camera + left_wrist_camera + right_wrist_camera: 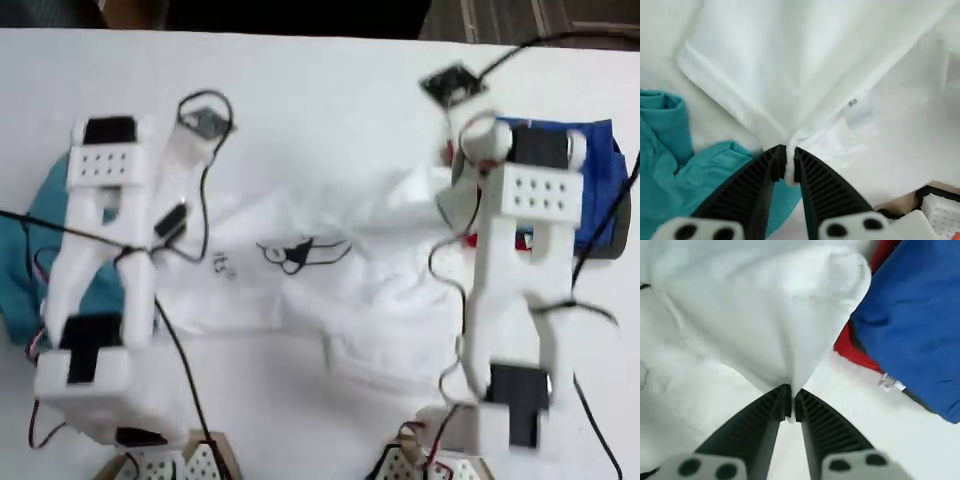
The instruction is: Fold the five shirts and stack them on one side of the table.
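The left gripper (790, 156) has its black jaws pinched together on a bunched fold of the white shirt (800, 50), the cloth rising in a peak from between the tips. Just beside that pinch lies the teal shirt (685, 175), crumpled on the table, and a little beyond it a small sewn label (857, 107) shows on the white cloth. The right gripper (791, 401) is likewise clamped on an edge of the white shirt, drawing it up into a taut fold. Near that fold a red shirt (850, 347) peeks from under a blue shirt (920, 325), both in a heap. From above, the white shirt spreads rumpled across the middle of the table (320, 90) between the two arms, a black line drawing (295, 255) showing on it, with the teal shirt at the left arm's side and the blue heap at the right arm's side.
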Available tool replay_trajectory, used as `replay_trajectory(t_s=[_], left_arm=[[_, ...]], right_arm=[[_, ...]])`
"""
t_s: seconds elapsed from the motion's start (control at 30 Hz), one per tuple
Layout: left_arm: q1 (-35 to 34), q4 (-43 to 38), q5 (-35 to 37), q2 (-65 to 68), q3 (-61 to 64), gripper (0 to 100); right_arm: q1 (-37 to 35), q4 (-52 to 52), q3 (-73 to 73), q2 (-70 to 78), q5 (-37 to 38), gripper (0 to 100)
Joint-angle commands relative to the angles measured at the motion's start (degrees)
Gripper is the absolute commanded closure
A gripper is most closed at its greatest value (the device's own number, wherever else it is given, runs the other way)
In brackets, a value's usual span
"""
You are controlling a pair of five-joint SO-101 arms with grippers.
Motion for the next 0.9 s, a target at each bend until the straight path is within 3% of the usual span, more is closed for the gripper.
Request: replay_trajectory(t_s=[0.0, 0.2, 0.43, 0.73, 0.87], left_arm=[[-0.88, -2.29, -2.81, -9.41, 9.80, 97], [-0.88, -3.87, -3.60, -17.58, 20.79, 97], [-0.97, -16.79, -3.52, -16.62, 35.38, 97], [-0.97, -24.97, -3.52, -16.53, 44.09, 97], [-0.97, -25.05, -3.52, -16.53, 44.18, 97]], right_arm=[[1.36, -2.24, 14.42, -13.93, 2.20, 97.8], [3.30, -3.47, 31.21, -29.67, 5.63, 97.8], [3.47, -10.33, 49.85, -37.14, 6.68, 97.8], [3.38, -17.27, 62.07, -39.69, 6.77, 97.8], [3.47, -17.54, 62.59, -39.69, 11.96, 97.8]])
